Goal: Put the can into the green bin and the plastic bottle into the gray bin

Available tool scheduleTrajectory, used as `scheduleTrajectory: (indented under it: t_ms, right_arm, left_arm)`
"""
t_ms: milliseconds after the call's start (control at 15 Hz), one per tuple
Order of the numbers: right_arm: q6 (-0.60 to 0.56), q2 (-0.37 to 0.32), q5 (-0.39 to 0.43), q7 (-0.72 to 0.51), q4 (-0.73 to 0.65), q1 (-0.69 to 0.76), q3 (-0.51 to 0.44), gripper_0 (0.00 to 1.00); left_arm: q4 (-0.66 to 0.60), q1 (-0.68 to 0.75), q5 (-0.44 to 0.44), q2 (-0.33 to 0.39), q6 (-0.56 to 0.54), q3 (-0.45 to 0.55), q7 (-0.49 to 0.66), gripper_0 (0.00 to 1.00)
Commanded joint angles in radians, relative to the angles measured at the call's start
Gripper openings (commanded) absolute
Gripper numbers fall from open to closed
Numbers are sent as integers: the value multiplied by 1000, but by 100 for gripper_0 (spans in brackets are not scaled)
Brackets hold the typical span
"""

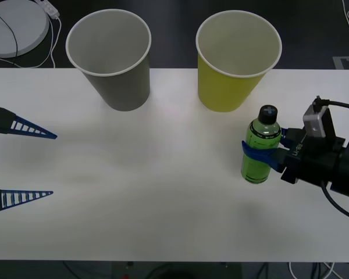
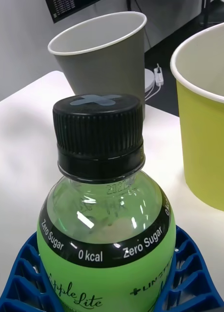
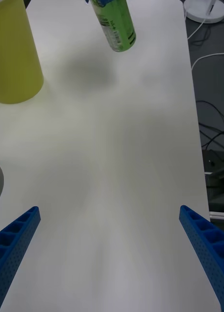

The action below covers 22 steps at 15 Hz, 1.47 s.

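My right gripper (image 1: 260,149) is shut on the plastic bottle (image 1: 262,145), its blue fingers (image 2: 24,278) hugging the green-labelled body below the black cap (image 2: 98,129). The bottle (image 3: 115,24) is upright at the right of the table, just in front of the green bin (image 1: 230,87). A soft shadow lies apart from its base, so it seems slightly raised. The gray bin (image 1: 119,81) stands upright to the left of the green bin (image 2: 209,136). My left gripper (image 1: 54,165) hangs open at the table's left side, holding nothing. The can is out of view.
The white table (image 1: 151,197) lies bare between the arms. A round white device (image 1: 14,26) with a cable lies off the back left corner. Cables (image 3: 209,112) run on the floor past the table's edge.
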Motion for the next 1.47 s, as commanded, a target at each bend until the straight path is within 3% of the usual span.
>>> scheduleTrajectory:
  t_ms: [67, 400, 800, 1467]
  right_arm:
    - [-19, -4, 114, -139, -37, 0, -22, 0]
    - [-131, -4, 318, -441, -129, -2, -108, 0]
    - [-286, 2, 500, -763, -261, -20, -211, 0]
    - [-490, 64, 465, -769, -234, -190, -248, 0]
  left_arm:
    - [0, 0, 0, 0, 0, 0, 0, 100]
    - [0, 0, 0, 0, 0, 0, 0, 100]
    - [0, 0, 0, 0, 0, 0, 0, 100]
    - [0, 0, 0, 0, 0, 0, 0, 100]
